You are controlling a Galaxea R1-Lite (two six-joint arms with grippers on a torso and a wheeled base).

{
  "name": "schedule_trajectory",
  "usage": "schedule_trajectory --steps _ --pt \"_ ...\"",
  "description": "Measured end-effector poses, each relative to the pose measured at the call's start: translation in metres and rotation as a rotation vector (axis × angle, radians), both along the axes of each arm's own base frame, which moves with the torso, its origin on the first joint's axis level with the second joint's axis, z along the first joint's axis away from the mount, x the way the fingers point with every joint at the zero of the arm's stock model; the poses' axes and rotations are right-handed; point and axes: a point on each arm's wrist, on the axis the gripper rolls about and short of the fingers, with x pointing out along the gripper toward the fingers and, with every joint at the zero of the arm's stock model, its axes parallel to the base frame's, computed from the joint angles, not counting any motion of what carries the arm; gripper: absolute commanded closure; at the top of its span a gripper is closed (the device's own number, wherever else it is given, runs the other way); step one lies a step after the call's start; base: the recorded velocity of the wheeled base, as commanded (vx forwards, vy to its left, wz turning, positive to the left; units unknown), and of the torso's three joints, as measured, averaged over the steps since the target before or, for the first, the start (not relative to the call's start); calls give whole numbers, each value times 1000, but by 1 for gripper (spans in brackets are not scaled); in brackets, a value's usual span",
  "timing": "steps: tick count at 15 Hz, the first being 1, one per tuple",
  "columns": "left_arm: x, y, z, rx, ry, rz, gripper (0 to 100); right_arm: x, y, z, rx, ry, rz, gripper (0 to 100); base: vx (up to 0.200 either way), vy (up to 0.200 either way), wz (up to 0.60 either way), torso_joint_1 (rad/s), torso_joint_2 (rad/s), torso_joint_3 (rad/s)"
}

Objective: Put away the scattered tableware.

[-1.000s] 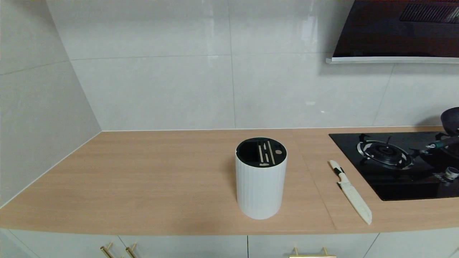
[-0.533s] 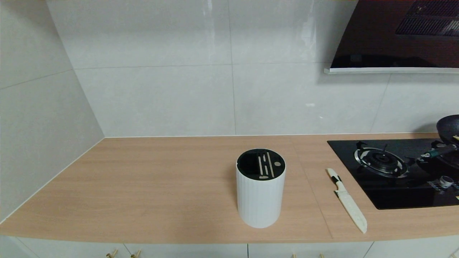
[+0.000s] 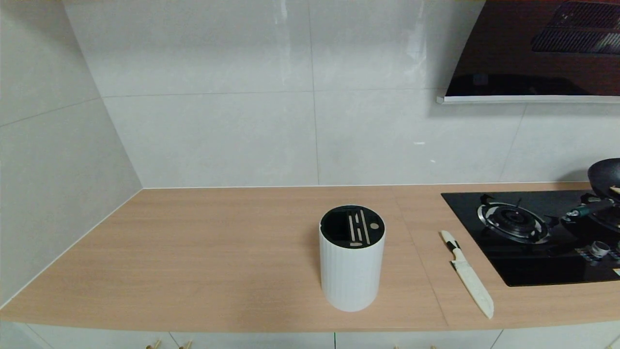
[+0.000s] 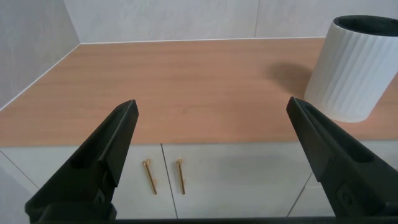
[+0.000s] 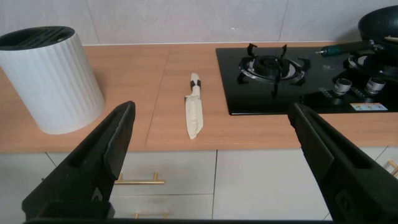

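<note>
Knife with a cream speckled blade and a cream-and-black handle [image 3: 467,281] lies flat on the light wooden countertop [image 3: 218,252]. It is between the white ribbed cylindrical holder with a black slotted top [image 3: 352,271] and the black glass gas hob [image 3: 533,261]. The handle points to the tiled wall and the tip points to the front edge of the countertop. The knife is just beside the left border of the hob and well apart from the holder; it touches neither of them. The holder stands upright near the front edge. Its black top has one wide opening on the left side and several narrow slots next to it.

The left gripper [image 4: 211,106] hangs in front of the countertop edge. Past it are the white cabinet doors with thin brass handles [image 4: 165,176], and the holder is farther off on the countertop. Its two dark fingers [image 4: 99,162] are spread wide and nothing is between them. The right gripper [image 5: 212,111] also hangs before the front edge and faces the knife. Its fingers are spread wide too, with nothing held.

On the hob sit a round burner with a metal grate [image 3: 513,222] and, at the far right, a dark wok [image 3: 605,177]. A dark glossy range hood [image 3: 533,48] is on the wall above the hob.
</note>
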Motion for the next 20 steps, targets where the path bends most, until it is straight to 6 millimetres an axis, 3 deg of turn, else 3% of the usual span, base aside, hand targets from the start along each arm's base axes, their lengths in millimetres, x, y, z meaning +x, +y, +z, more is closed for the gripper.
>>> schedule_trajectory --steps 5,7,10,15,20 --pt "0 0 0 0 0 -1 0 -1 0 7 -9 -7 16 0 0 0 0 0 0 0" --pt "0 0 0 0 0 0 0 -5 0 36 -5 -65 42 0 0 0 0 0 0 0" --pt "0 0 0 0 0 0 0 8 0 69 -21 -1 68 0 0 0 0 0 0 0" --pt "0 0 0 0 0 0 0 67 3 113 -27 160 83 0 0 0 0 0 0 0" --pt "0 0 0 0 0 0 0 138 6 124 -32 254 87 0 0 0 0 0 0 0"
